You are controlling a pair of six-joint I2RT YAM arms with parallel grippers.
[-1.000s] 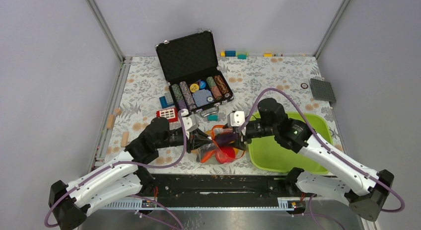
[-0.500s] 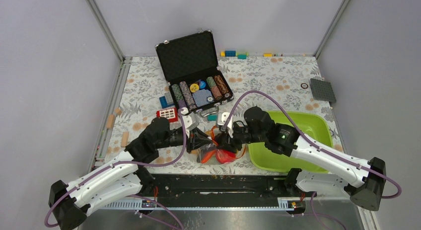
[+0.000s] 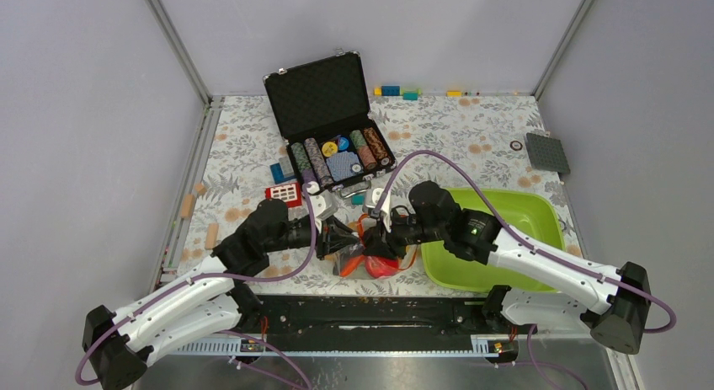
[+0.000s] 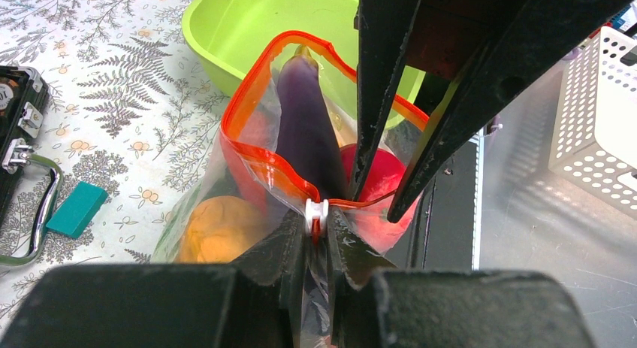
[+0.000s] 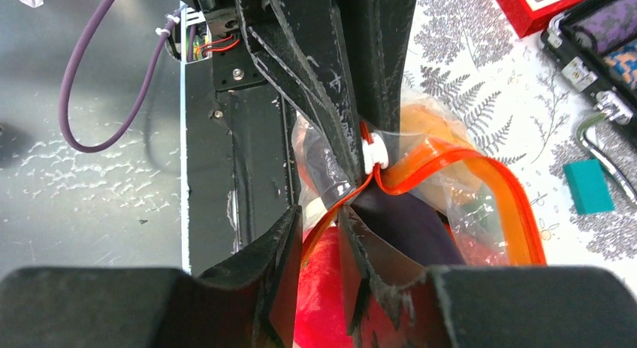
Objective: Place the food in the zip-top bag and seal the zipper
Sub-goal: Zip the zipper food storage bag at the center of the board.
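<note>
Left gripper is clamped tight on the zipper, right at its white slider. Right gripper faces it nose to nose, jaws still slightly open around the orange strip just beside. The zip-top bag sits between them, mouth gaping, with the eggplant, apple and pepper inside.

Both arms reach fwd & low, wrists turned inward, grippers nose to nose at centre. Left gripper is pinched tight on the zipper (right at its white slider). Right gripper has jaws narrow astride the strip, grip unclear.
</note>
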